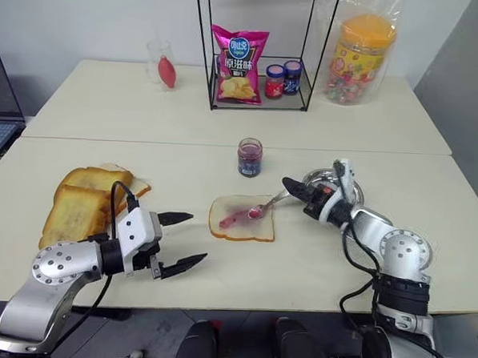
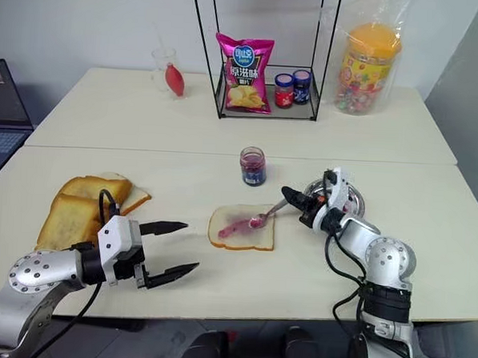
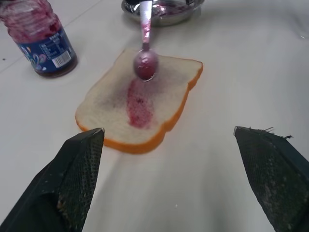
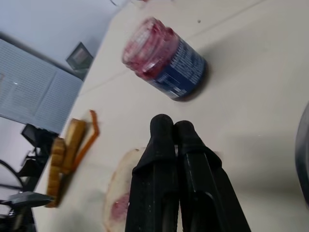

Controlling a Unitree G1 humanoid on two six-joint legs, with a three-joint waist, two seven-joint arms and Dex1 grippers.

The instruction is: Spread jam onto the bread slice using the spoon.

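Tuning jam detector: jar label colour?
Dark blue on the jar, clearest in the left wrist view.

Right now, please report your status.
Right gripper shut on spoon, bowl on bread slice. Left gripper open, empty. Jam jar behind slice, not blocking.

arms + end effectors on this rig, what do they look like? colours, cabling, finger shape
Both arms are silver-grey metal with round perforated joint caps and black segments. Loose black cables loop along each forearm. The left end effector has a white housing and two black, tapered, pointed fingers with textured inner faces. The right end effector has matching black fingers.
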